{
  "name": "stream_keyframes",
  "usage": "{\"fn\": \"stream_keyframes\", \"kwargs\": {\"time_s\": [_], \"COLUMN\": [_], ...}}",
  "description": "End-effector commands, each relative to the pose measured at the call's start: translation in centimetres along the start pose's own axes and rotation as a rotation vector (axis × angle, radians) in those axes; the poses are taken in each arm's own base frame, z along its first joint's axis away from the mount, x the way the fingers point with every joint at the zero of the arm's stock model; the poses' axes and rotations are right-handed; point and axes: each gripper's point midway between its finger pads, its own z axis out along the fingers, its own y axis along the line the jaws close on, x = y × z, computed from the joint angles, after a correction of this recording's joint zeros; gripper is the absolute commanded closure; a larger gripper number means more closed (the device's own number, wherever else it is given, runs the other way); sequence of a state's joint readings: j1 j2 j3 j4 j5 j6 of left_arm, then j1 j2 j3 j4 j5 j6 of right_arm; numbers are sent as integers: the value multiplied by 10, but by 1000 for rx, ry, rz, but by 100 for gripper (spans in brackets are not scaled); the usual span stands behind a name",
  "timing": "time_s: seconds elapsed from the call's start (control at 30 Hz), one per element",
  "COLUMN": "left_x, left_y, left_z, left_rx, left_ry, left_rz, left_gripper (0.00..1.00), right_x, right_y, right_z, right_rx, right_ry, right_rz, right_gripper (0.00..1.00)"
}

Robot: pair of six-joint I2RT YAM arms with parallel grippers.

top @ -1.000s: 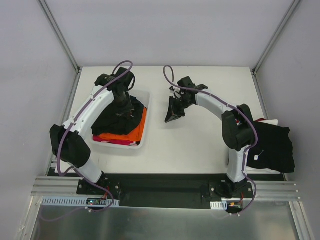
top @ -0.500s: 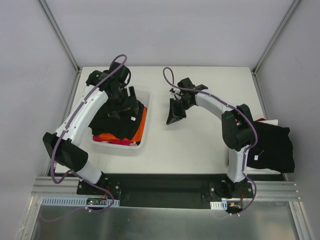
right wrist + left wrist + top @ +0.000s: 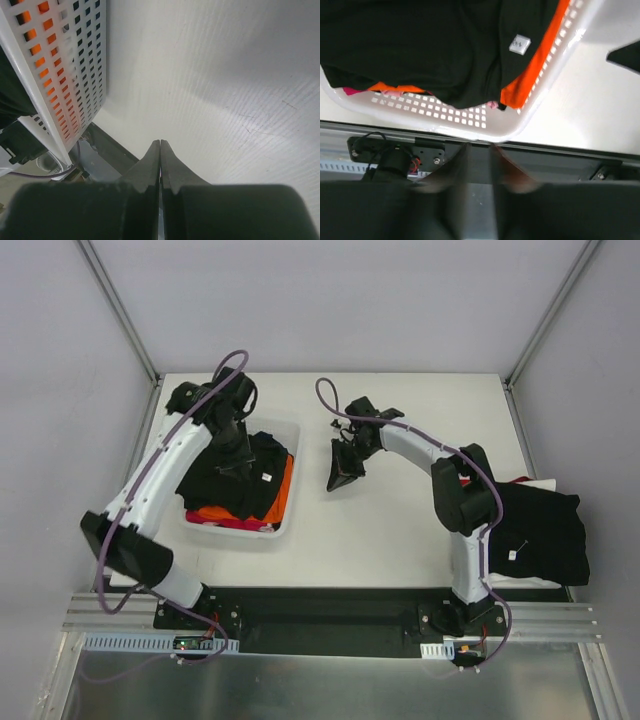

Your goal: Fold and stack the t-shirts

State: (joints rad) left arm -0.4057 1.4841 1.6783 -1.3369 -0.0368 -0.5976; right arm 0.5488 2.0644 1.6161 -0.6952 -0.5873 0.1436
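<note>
**Status: T-Shirts in Basket and at Right Desk Edge**

1. Left gripper (image 3: 240,462): positioned above the white lattice basket (image 3: 240,532) on the left side of the desk (image 3: 400,530). The black t-shirt (image 3: 225,485) lay directly beneath it, on top of the pile in the basket. In the left wrist view the fingers (image 3: 465,165) appeared blurred, with a narrow gap and no cloth between them. This gripper was nearly clenched.

2. Basket contents: the black t-shirt, bearing a small white tag (image 3: 519,44), covered most of the pile. The orange t-shirt (image 3: 283,490) showed along the right side. The red t-shirt (image 3: 225,522) showed along the near side.

3. Right gripper (image 3: 335,483): positioned over bare desk, just right of the basket and apart from it. In the right wrist view the fingers (image 3: 150,165) were clenched together, tip against tip, with nothing between them. No t-shirt lay under this gripper.

4. Second black t-shirt (image 3: 545,530): lay at the right edge of the desk, beside the right arm's base section and well apart from both grippers.
</note>
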Motion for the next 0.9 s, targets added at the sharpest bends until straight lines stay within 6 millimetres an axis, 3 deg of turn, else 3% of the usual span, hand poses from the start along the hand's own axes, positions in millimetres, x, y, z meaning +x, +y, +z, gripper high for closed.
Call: {"fn": "stream_keyframes", "kwargs": {"time_s": [0.0,0.07,0.1,0.17,0.2,0.27,0.3,0.33,0.4,0.47,0.5,0.67,0.87], "left_x": [-49,-79,-89,-120,-127,-158,-165,-180,-197,-215,-216,-220,-224], "left_y": [-5,-16,-20,-26,-29,-23,-23,-13,-5,6,11,34,69], "left_z": [39,38,52,55,72,80,98,101,125,134,152,188,204], "left_rx": [-142,-134,-143,-104,-95,-69,-66,-58,-49,-26,-32,-57,-61], "left_ry": [-19,-89,-75,-123,-92,-129,-102,-118,-106,-111,-79,-23,2], "left_rz": [60,72,74,38,24,-34,-48,-89,-125,-168,-179,-204,-263], "left_gripper": [100,100,100,100,100,100,100,100,100,100,100,100,100], "right_x": [4,9,10,18,21,28,30,32,38,42,44,48,45], "right_y": [11,10,8,2,2,-3,-3,-3,-4,-6,-8,-10,-8], "right_z": [-2,-5,-6,-6,-10,-12,-16,-18,-22,-25,-26,-31,-34], "right_rx": [-4,4,14,32,40,54,61,64,73,80,88,110,118], "right_ry": [15,15,9,20,12,16,6,2,-4,-3,-1,11,34], "right_rz": [-44,-46,-49,-44,-52,-46,-54,-51,-53,-50,-47,-53,-55], "right_gripper": [99,99,99,99,99,99,99,99,99,99,99,99,99]}}
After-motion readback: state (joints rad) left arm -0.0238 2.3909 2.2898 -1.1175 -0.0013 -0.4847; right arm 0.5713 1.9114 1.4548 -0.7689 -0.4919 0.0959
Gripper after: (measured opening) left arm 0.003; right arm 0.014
